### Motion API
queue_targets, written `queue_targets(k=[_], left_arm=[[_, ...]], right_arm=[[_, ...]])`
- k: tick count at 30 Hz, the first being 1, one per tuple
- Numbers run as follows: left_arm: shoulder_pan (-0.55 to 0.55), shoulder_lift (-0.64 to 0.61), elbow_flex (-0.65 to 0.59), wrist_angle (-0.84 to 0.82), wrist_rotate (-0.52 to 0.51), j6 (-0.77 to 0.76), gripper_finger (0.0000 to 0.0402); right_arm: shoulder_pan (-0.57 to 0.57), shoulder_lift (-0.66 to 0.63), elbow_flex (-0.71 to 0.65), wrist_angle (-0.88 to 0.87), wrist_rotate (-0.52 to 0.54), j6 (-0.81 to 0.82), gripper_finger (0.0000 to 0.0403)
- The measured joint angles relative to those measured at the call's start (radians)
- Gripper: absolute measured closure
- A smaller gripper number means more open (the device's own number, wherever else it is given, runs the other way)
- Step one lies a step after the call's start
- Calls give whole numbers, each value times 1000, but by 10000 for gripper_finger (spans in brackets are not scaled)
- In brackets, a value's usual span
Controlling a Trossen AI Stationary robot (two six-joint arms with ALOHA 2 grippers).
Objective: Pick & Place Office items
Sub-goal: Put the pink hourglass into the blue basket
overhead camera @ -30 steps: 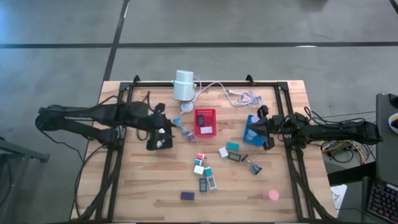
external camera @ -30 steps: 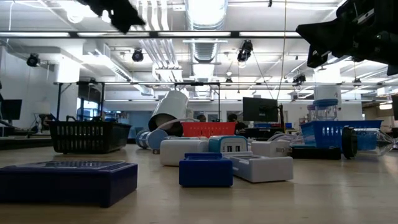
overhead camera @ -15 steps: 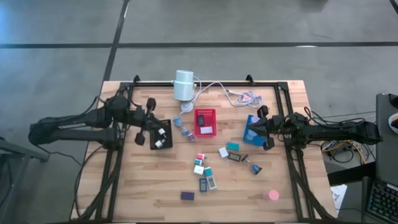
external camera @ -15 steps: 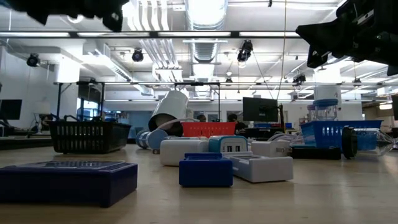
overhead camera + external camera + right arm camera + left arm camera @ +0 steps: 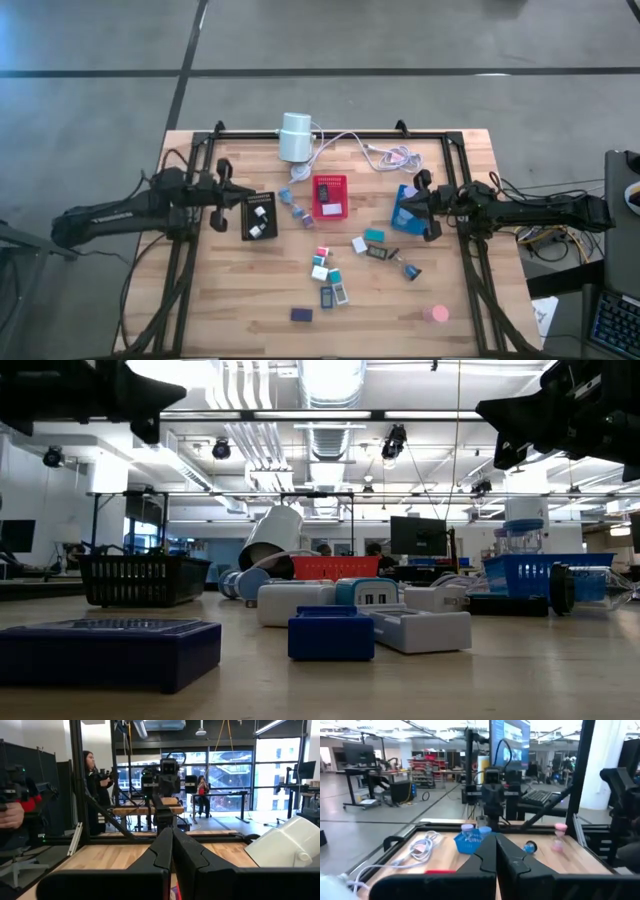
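Jaws clenched on nothing: that is how the left gripper (image 5: 216, 189) stands at the left side of the worktop (image 5: 230, 300), just beside the black tray (image 5: 258, 216), which already holds a few white pieces. In the left wrist view its fingers (image 5: 482, 862) meet in a closed wedge with no item between them.

The office items (image 5: 330, 272) yet to be sorted lie mostly in a loose cluster at mid-worktop, below the red tray (image 5: 329, 196), which itself holds a piece or two. A dark purple block (image 5: 301, 314) sits alone toward the near edge and a pink disc (image 5: 434, 313) toward the near right corner. Two more small pieces (image 5: 298, 211) lie between the black and red trays.

My judgement is that the step in hand is the left arm's withdrawal from the black tray. To pick another piece well, the left arm should part its jaws before it descends. It should choose an outlying piece, such as one of the two beside the black tray, since the clustered blocks nearly touch and a wide approach could nudge neighbours. It should also come straight down and centre the piece between the fingers.

At the right, the right gripper (image 5: 424, 205) waits over the blue tray (image 5: 404, 213), jaws likewise pressed together and empty.
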Motion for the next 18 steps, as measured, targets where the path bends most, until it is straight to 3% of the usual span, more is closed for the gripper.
queue_targets(k=[8, 18], left_arm=[[5, -129, -123, 102, 0, -59, 401], [13, -198, -183, 65, 2, 58, 401]], right_arm=[[0, 0, 0, 1, 2, 2, 394], [0, 0, 0, 3, 29, -2, 394]])
